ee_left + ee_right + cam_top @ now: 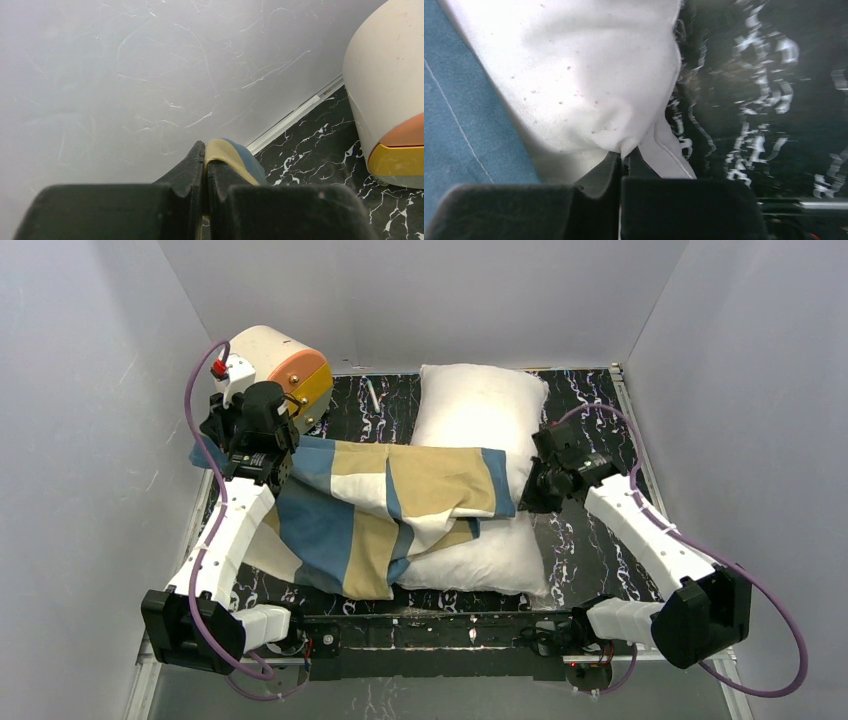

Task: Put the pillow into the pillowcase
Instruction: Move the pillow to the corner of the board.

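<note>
White cushion fabric is pinched tight in the right gripper: jaws closed on a fold at the right edge of the pillow, about halfway along. Over on the far left, the left gripper is clamped shut too, biting a tan-and-blue edge of the pillowcase close to the side wall, just beside the cream-and-orange cylinder. The pillow lies flat on the black marbled table, its long side running away from the arms. The pillowcase drapes across its middle and spills leftward, rumpled, onto the table.
</note>
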